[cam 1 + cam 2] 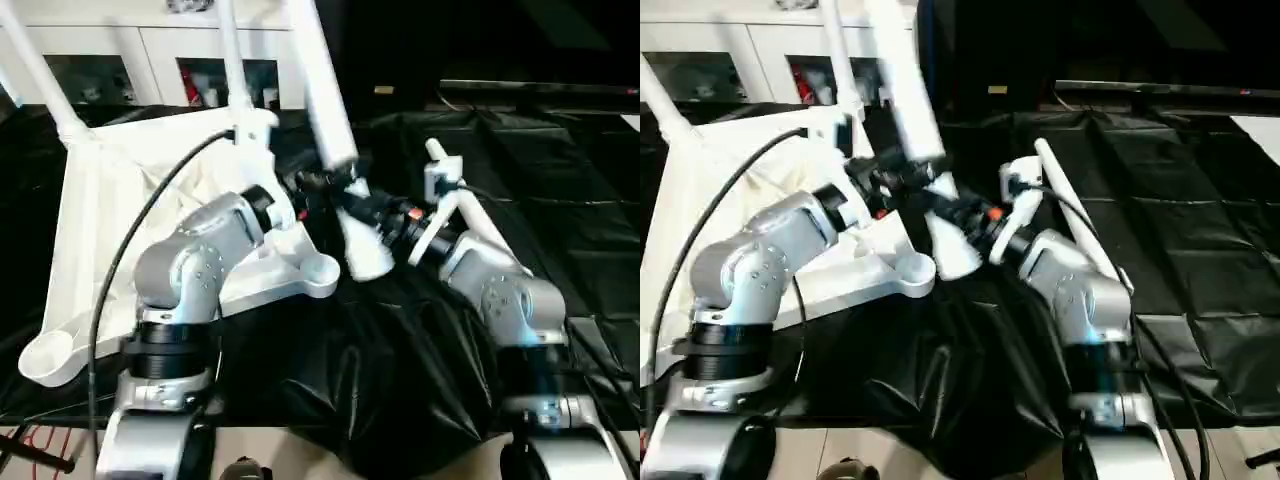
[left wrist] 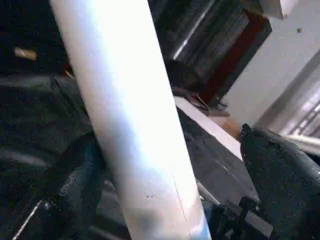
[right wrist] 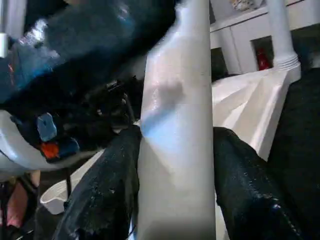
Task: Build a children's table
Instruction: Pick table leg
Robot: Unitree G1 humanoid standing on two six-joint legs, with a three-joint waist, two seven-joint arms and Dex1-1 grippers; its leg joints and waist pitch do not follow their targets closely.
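Right gripper (image 3: 175, 190) was clamped on the loose leg (image 1: 335, 110), held upright beside the inverted tabletop (image 1: 100, 230); left gripper (image 2: 170, 165) stood spread around the same leg. Judged step: seating it. Next move calls for aligning its end over the empty corner socket (image 1: 318, 268).

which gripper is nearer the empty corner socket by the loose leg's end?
Right. Right gripper clamps the loose leg just above the empty socket; left gripper straddles it higher up, open.
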